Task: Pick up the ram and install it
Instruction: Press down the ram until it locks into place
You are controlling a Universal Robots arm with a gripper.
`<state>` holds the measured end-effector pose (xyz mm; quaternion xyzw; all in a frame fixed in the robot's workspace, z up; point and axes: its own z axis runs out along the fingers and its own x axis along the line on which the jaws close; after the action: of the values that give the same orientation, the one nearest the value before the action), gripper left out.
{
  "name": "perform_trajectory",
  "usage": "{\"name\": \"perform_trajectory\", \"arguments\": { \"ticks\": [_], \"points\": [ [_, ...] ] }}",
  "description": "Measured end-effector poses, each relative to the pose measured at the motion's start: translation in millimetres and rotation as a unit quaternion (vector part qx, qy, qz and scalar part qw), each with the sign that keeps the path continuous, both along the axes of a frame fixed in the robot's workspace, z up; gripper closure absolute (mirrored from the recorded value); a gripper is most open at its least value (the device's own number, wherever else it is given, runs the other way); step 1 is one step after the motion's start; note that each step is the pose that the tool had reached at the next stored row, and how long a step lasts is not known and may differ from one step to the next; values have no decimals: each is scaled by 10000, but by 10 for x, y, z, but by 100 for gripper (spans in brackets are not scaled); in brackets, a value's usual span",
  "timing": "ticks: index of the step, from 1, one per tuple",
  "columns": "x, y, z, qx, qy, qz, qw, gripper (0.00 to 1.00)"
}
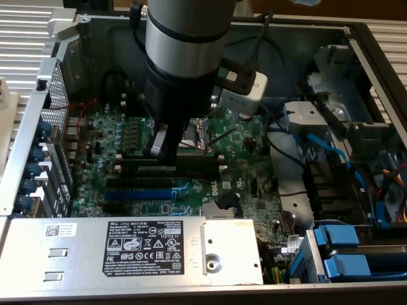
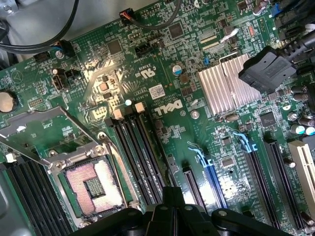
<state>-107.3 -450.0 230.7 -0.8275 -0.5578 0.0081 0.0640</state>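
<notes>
My gripper [image 1: 157, 151] hangs low over the motherboard [image 1: 102, 136], its fingers shut together with nothing visible between them. Right under it run the long black slots [image 1: 191, 166] with white end clips. A thin dark-green stick with a pale label, the ram [image 1: 152, 169], appears to stand on edge in one of these slots just below the fingertips; whether they touch it I cannot tell. In the wrist view the gripper [image 2: 172, 199] sits over the middle of the black slots [image 2: 134, 150], beside the blue slot [image 2: 212, 174].
An open CPU socket [image 2: 93, 187] with its raised metal lever lies beside the slots. A silver heatsink [image 2: 224, 88] and a black connector [image 2: 268, 71] stand farther off. A labelled metal power-supply box [image 1: 127, 251], blue drive brackets [image 1: 346, 254] and cables crowd the case.
</notes>
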Motion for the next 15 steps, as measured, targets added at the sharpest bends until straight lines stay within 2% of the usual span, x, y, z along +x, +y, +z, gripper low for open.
{"name": "perform_trajectory", "arguments": {
  "ticks": [15],
  "points": [
    [0,0,-21,2,1,0,10000,89]
  ]
}}
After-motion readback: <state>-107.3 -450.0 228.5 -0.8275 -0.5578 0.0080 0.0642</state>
